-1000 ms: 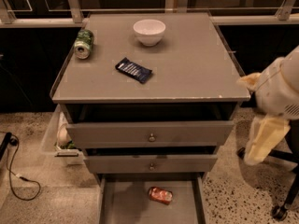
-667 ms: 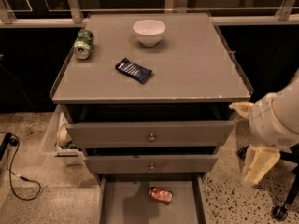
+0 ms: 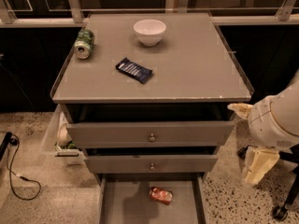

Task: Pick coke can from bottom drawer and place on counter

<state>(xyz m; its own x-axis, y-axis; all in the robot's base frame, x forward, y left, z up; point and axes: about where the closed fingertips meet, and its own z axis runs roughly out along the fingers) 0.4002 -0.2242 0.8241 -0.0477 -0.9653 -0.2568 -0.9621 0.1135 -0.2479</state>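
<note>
The coke can (image 3: 161, 195) lies on its side in the bottom drawer (image 3: 121, 204), which is pulled open at the foot of the cabinet. The can sits right of the drawer's middle. The counter (image 3: 187, 69) is the cabinet's flat grey top. My gripper (image 3: 258, 166) hangs at the right of the cabinet, beside the lower drawers, below the arm's white rounded wrist (image 3: 275, 120). It is to the right of the can, outside the drawer and apart from it.
On the counter are a white bowl (image 3: 149, 31) at the back, a green soda can (image 3: 84, 43) lying at the back left and a dark blue snack packet (image 3: 134, 70). The two knobbed drawers (image 3: 150, 134) are slightly open. A clear bin (image 3: 58, 136) and a cable (image 3: 16, 171) are on the left.
The arm and gripper have moved down beside the cabinet's right side, from counter height toward the lower drawers. The can and the counter items have not moved.
</note>
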